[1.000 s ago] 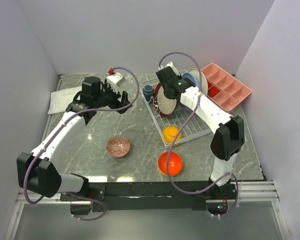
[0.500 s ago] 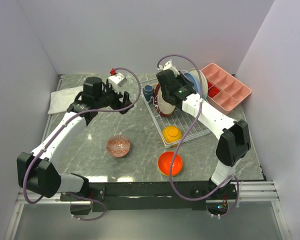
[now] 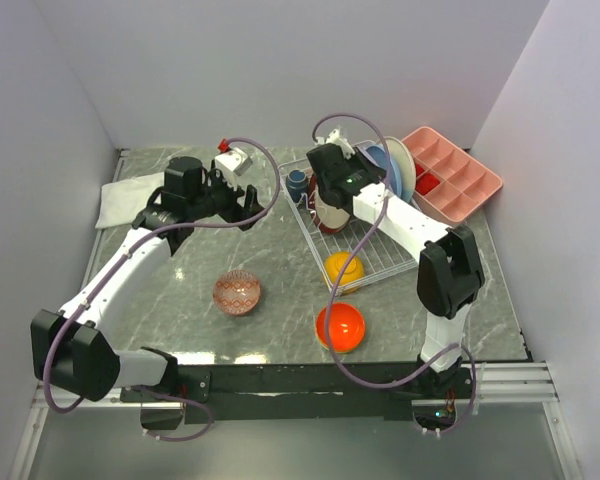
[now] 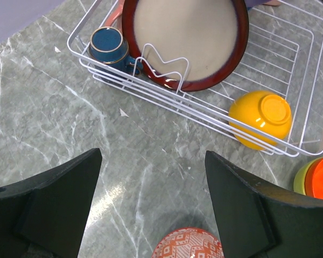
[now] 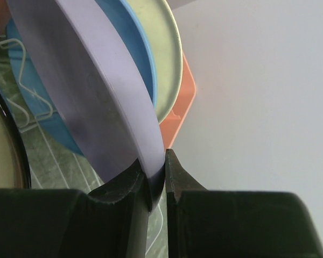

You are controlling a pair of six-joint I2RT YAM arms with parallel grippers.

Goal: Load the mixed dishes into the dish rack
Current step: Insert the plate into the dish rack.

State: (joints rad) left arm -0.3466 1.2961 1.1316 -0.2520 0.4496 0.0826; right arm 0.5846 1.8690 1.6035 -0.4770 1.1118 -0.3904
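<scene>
**Grip on the lavender plate [image 5: 86,102] at the dish rack [image 4: 290,54]**

Nearest the arm bases, a red-orange bowl [image 3: 340,327] sits on the table [image 3: 180,270]. In the left wrist view it is nested in a lime bowl [image 4: 300,180]. To its left and a little farther back lies a patterned pink bowl [image 3: 237,292], well apart from the rack. An orange-yellow bowl [image 4: 261,118] rests upside down in the rack's near corner.

The left gripper [image 4: 153,153] hovers over bare table just short of the rack, its fingers spread wide and holding nothing. It is where it was a second ago.

Farther in, a dark-red-rimmed plate [image 4: 188,32] stands on edge against a wire divider, with a navy cup [image 4: 109,45] beside it in the rack's left corner.

Behind these, the right gripper [image 5: 159,161] has its fingers pinched nearly together on the rim of the lavender plate. The plate is tilted on edge in front of a blue plate [image 5: 145,64] and a cream plate [image 5: 164,48]. Whether its lower edge rests on the wires cannot be told.

Compared with half a second ago, the right arm's elbow has drawn back toward the rack and its wrist has shifted slightly left. No dish on the table or in the rack's near half has moved.

Beyond the rack lies a pink tray [image 3: 460,180], and a white cloth [image 3: 115,205] lies at the far left.
</scene>
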